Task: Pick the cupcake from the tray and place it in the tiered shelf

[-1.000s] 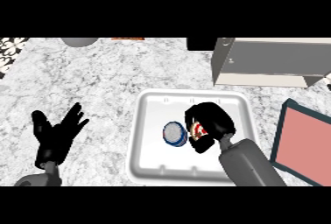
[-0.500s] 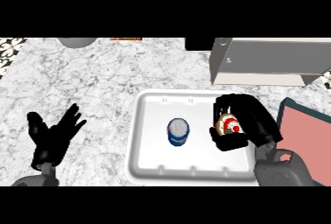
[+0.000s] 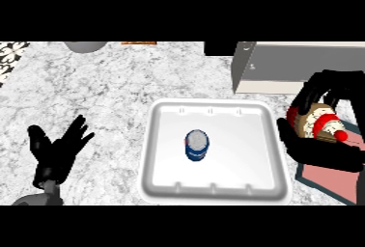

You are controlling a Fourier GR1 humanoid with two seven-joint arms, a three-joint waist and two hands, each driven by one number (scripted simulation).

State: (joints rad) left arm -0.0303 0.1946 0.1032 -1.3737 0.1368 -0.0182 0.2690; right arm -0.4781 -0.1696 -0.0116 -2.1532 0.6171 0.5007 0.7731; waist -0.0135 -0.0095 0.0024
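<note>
- Head view: the right hand (image 3: 322, 153) is curling its fingers and thumb round the cupcake (image 3: 318, 123), so it is not falling.
- The cupcake is sitting in that hand, off the tray (image 3: 214, 192) and near the tiered shelf (image 3: 299, 67), likely because it is going there next.
- A blue can (image 3: 197, 144) is standing in the tray.
- The left hand (image 3: 61, 147) is resting open, fingers up, at the left.

— What else do I have on the marble counter (image 3: 107, 89)?
— I see a blue can (image 3: 197, 145) standing upright mid-view, a pink board (image 3: 331, 184) at the right edge, partly hidden, and a grey round object (image 3: 85, 46) cut off at the top.
</note>
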